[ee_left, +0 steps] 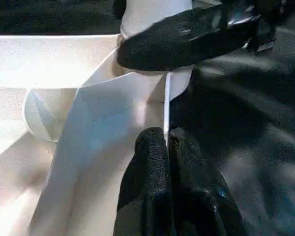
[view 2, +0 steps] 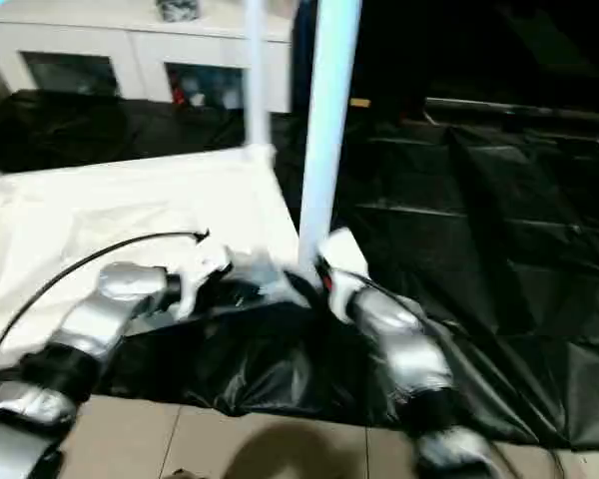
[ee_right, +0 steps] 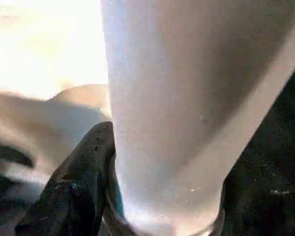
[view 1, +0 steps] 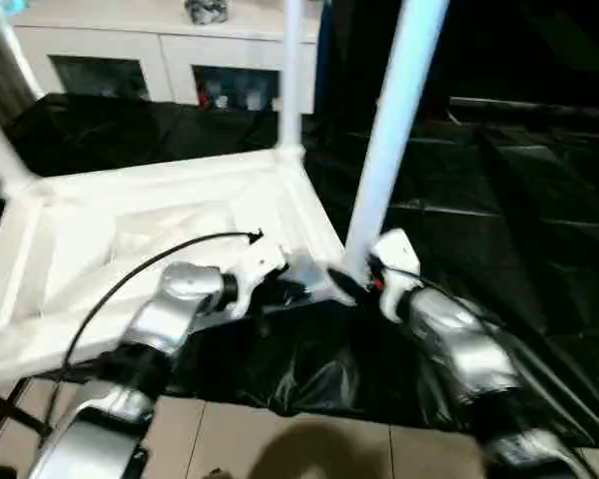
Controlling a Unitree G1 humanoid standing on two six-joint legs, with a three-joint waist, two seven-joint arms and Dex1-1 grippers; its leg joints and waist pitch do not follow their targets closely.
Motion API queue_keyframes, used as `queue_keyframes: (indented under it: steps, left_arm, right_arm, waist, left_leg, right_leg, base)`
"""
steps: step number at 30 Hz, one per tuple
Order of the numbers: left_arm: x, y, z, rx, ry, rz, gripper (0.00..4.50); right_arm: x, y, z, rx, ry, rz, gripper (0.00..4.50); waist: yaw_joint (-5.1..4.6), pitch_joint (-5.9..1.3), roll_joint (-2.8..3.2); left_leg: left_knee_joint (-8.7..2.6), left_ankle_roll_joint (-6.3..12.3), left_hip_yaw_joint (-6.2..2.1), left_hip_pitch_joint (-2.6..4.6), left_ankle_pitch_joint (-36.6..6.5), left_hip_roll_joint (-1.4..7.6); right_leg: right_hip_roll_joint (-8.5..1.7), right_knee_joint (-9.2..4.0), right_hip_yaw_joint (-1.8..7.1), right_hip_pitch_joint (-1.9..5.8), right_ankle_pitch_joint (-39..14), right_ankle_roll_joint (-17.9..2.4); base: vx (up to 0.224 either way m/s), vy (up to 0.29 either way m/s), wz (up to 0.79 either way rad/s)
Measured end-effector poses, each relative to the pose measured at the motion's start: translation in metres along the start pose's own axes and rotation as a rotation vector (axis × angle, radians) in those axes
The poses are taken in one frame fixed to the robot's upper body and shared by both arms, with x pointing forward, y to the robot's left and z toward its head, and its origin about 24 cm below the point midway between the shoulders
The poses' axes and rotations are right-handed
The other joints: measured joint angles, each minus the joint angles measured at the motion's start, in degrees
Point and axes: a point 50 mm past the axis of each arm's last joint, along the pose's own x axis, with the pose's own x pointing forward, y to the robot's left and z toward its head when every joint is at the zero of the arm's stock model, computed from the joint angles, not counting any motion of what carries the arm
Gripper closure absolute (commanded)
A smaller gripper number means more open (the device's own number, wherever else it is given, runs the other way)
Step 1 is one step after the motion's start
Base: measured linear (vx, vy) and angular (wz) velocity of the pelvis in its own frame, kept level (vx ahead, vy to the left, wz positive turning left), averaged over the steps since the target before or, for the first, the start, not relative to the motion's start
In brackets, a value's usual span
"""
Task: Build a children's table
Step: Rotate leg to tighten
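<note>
The children's table top (view 1: 130, 230) lies upside down on a black sheet, ribbed underside up. White legs stand in its corner sockets: one at the far corner (view 1: 292, 70), one at the left (view 1: 0, 150), and a tilted one at the near right corner (view 1: 394, 120). My right gripper (view 1: 364, 271) is shut around the base of that near leg (ee_right: 187, 98), with one black finger (ee_right: 83, 182) pressed against it. My left gripper (ee_left: 166, 142) is shut on the thin edge of the top's rim (ee_left: 166, 103), just beside that socket. The right gripper's finger (ee_left: 187, 34) crosses the leg base above it.
The black plastic sheet (view 1: 499, 220) covers the floor to the right and behind. A white cabinet with glass doors (view 1: 160, 60) stands at the back. Tiled floor (view 1: 280, 439) runs along the near edge. A black cable (view 1: 130, 279) loops over my left forearm.
</note>
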Motion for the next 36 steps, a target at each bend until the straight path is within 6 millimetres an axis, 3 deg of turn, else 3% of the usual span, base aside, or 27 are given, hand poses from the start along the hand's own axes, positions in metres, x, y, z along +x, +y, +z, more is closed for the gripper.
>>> queue_keyframes:
  steps: [3,4,5,8,9,14,23,29,36]
  left_arm:
    - [0.002,0.0,0.001,-0.005,-0.002,0.019,4.5]
    - [0.002,0.0,0.001,-0.005,-0.002,0.02,4.5]
    - [0.002,0.0,0.002,-0.004,-0.002,0.02,4.5]
    - [0.002,0.0,0.002,-0.004,-0.003,0.013,4.5]
    - [0.001,0.0,0.001,-0.004,-0.002,0.012,4.5]
    - [-0.004,0.002,0.001,0.001,0.0,-0.014,4.5]
    - [-0.028,0.003,-0.009,0.041,0.009,-0.187,4.5]
    - [-0.039,0.001,-0.014,0.056,0.009,-0.304,4.5]
    - [-0.045,-0.001,-0.016,0.054,0.019,-0.369,4.5]
  right_arm:
    - [0.005,0.003,0.002,0.013,-0.006,-0.042,1.83]
    - [0.005,0.002,0.002,0.018,-0.008,-0.043,1.27]
    - [0.005,0.002,0.002,0.027,-0.01,-0.041,1.13]
    - [0.005,0.003,0.002,0.04,-0.013,-0.027,1.07]
    - [0.005,0.003,0.002,0.042,-0.014,-0.021,0.77]
    - [0.003,0.002,0.003,0.021,-0.02,0.052,0.47]
    - [-0.026,-0.005,-0.002,-0.109,0.01,0.403,0.47]
    - [-0.043,-0.005,-0.002,-0.133,0.041,0.607,0.47]
    - [-0.051,-0.009,-0.001,-0.159,0.069,0.694,1.15]
  waist:
    - [-0.03,-0.04,0.07]
    - [-0.03,-0.04,0.07]
    - [-0.02,-0.05,0.08]
    - [-0.04,-0.04,0.09]
    - [-0.04,-0.04,0.11]
    - [-0.1,0.0,0.17]
    - [-0.03,0.07,0.36]
    - [0.67,0.1,0.4]
    - [1.43,0.14,0.35]
  left_leg:
    - [-0.08,0.0,0.0,-0.01,-0.01,-0.01]
    - [-0.1,0.0,0.0,-0.01,-0.01,0.0]
    - [-0.12,0.0,0.0,-0.01,-0.01,0.0]
    - [-0.12,0.0,0.0,-0.02,0.0,0.0]
    - [-0.11,0.0,0.0,-0.02,-0.01,0.0]
    - [-0.18,0.0,0.0,-0.06,-0.01,0.01]
    - [-0.21,0.01,0.0,-0.12,-0.01,0.03]
    - [-0.16,0.01,0.0,-0.14,-0.01,0.05]
    - [-0.17,0.01,0.02,-0.17,-0.01,0.05]
  right_leg:
    - [0.0,-0.04,-0.01,0.01,0.0,0.0]
    - [0.0,-0.04,-0.02,0.0,-0.01,0.0]
    - [0.0,-0.04,-0.03,0.0,-0.01,0.01]
    - [0.0,-0.04,-0.02,-0.02,-0.01,0.0]
    - [0.0,-0.04,-0.02,-0.01,0.0,0.0]
    - [0.02,-0.06,-0.04,-0.08,-0.01,0.0]
    - [0.04,-0.08,-0.07,-0.13,-0.02,-0.01]
    - [0.03,-0.06,-0.09,-0.12,-0.01,-0.02]
    - [0.02,-0.09,-0.09,-0.15,-0.02,-0.01]
  base:
    - [0.0,0.0,0.0]
    - [0.0,0.0,0.0]
    - [0.0,0.0,0.0]
    - [0.0,0.0,0.0]
    - [0.0,0.0,0.0]
    - [0.0,0.0,0.0]
    - [0.0,0.0,0.0]
    - [0.0,0.0,0.0]
    - [0.0,0.0,0.0]
